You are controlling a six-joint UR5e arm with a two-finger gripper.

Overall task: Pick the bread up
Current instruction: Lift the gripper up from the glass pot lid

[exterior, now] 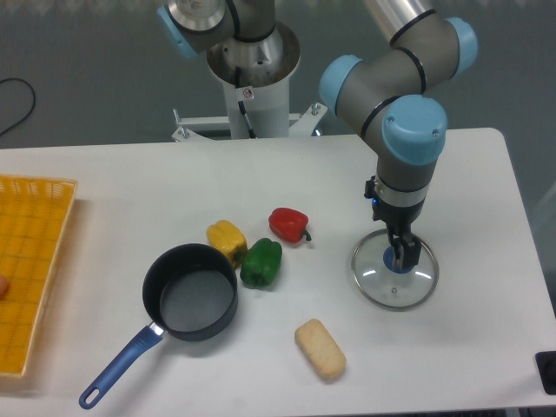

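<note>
Bread not yet approached: I hang over the glass lid, away from it.

At the table's [130, 174] left edge lies a yellow basket [30, 269]. Right of it, toward the front edge, sits a dark saucepan [189, 302] with a blue handle, then a yellow pepper [227, 239], a green pepper [261, 263] and a red pepper [288, 224] clustered mid-table. The bread [320, 349] lies alone near the front edge, a little right of centre, nothing touching it. Farther right, my gripper [402, 254] points down at the knob of a glass lid [394, 276]; my jaws are at that knob, though I cannot tell whether they actually grip it. I judge the reaching step is yet to begin: I must move away from the lid, cross toward the front edge and have my jaws spread and aligned across the roll's narrow width.
</note>
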